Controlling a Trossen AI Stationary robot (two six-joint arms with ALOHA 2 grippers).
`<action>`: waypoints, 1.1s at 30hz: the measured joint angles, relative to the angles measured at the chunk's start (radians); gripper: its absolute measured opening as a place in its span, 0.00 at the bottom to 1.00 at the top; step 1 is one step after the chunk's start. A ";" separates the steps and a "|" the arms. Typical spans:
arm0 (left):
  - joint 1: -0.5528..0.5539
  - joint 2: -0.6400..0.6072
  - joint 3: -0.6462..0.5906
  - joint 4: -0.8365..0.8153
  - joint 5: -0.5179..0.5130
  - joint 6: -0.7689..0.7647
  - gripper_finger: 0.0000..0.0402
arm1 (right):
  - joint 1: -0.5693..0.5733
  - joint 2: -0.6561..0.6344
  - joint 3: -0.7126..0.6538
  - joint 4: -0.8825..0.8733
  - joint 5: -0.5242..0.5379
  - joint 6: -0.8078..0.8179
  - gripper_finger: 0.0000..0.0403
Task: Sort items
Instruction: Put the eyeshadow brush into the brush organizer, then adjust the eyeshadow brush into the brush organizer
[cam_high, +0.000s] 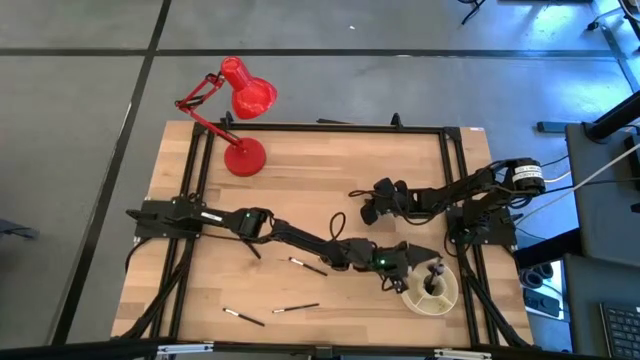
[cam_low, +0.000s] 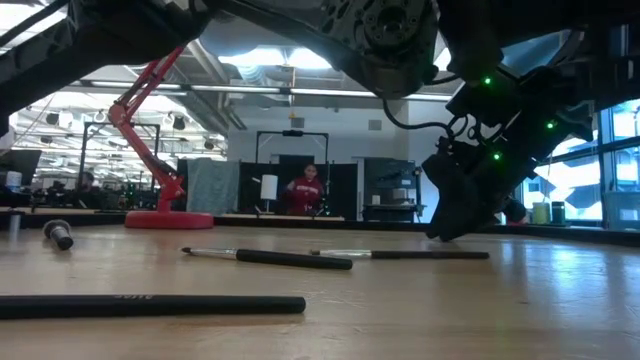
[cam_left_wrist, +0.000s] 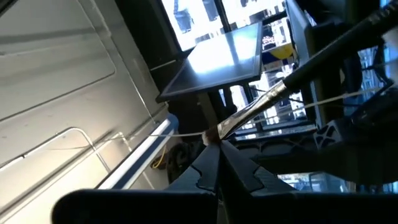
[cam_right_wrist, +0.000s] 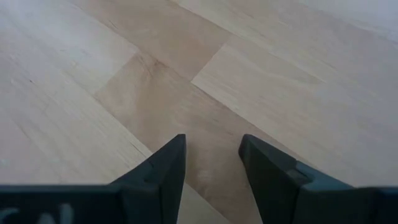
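My left gripper (cam_high: 432, 258) reaches across the table to the cream divided dish (cam_high: 447, 298) near the front right corner and is shut on a thin brush (cam_left_wrist: 292, 78) with a silver ferrule and a black handle. Dark brush ends (cam_high: 433, 285) stand in the dish. Four more brushes lie flat on the wood: two beside the left arm (cam_high: 307, 266) and two by the near edge (cam_high: 243, 317) (cam_high: 296, 308). My right gripper (cam_right_wrist: 211, 162) stays open over bare wood at mid-right (cam_high: 372, 207). My left gripper pinches the brush at its brownish bristle end (cam_left_wrist: 212, 134) between its two shut fingertips. The brush juts out ahead of the fingers, ferrule and handle pointing away from them. It is lifted clear of the table, by the dish.
A red desk lamp (cam_high: 243, 155) stands at the far left of the table. A black frame (cam_high: 330, 128) runs along the table's edges. The loose brushes lie in front of the low camera (cam_low: 270, 257) (cam_low: 150, 305). People show in the room beyond (cam_low: 308, 190).
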 joint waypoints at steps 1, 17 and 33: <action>0.000 -0.001 0.000 -0.009 0.001 -0.012 0.00 | 0.000 0.000 0.000 0.000 0.000 0.000 0.40; 0.008 -0.002 0.000 -0.118 0.007 -0.114 0.00 | -0.001 0.000 0.000 0.000 -0.014 0.000 0.40; -0.018 -0.004 0.000 -0.050 -0.213 -0.316 0.21 | -0.001 0.000 -0.002 0.014 -0.042 -0.046 0.40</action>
